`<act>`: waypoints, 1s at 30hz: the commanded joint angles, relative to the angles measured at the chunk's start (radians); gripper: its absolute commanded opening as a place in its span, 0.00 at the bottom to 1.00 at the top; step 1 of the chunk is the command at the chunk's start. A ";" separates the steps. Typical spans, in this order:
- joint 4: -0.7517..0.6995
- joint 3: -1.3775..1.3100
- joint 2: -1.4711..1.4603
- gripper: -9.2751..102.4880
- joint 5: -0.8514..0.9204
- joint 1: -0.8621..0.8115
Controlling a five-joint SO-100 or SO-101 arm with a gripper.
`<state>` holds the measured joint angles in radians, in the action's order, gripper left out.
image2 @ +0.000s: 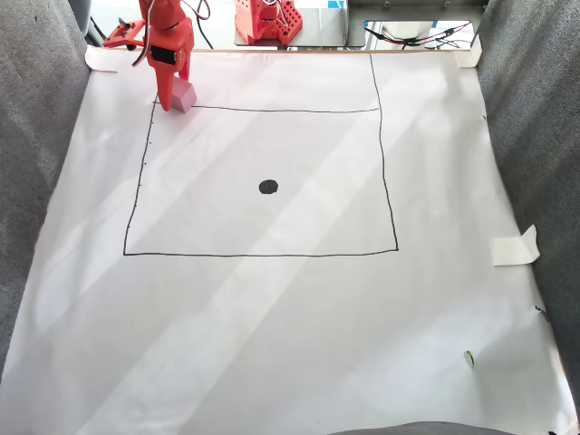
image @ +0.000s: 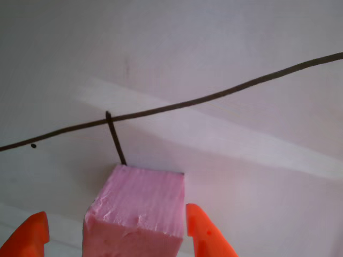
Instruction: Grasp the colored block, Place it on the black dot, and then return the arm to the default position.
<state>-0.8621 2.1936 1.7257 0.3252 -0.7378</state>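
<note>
The pink colored block (image: 140,206) sits on the white paper, just beside a corner of the drawn lines. My orange gripper (image: 115,214) is open and straddles it. The right finger (image: 206,233) is close against the block's side, while the left finger (image: 27,235) stands a clear gap away. In the fixed view the arm (image2: 166,50) reaches down at the far left corner of the drawn square, with the block (image2: 186,96) at its gripper (image2: 172,98). The black dot (image2: 268,187) lies near the square's middle, well away from the block.
A thin black square outline (image2: 384,172) is drawn on the white paper (image2: 290,335). Grey fabric (image2: 535,136) borders both sides. A tape tab (image2: 515,246) sits at the right edge. Orange hardware (image2: 267,20) and cables stand along the far edge.
</note>
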 commanded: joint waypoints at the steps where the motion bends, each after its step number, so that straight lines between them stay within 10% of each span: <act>1: 0.012 0.005 0.006 0.37 0.009 0.003; 18: 0.048 0.044 0.052 0.08 -0.009 0.014; 30: -0.021 0.009 0.135 0.08 -0.095 0.170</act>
<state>-0.8268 2.2764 1.8316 0.2761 -0.6213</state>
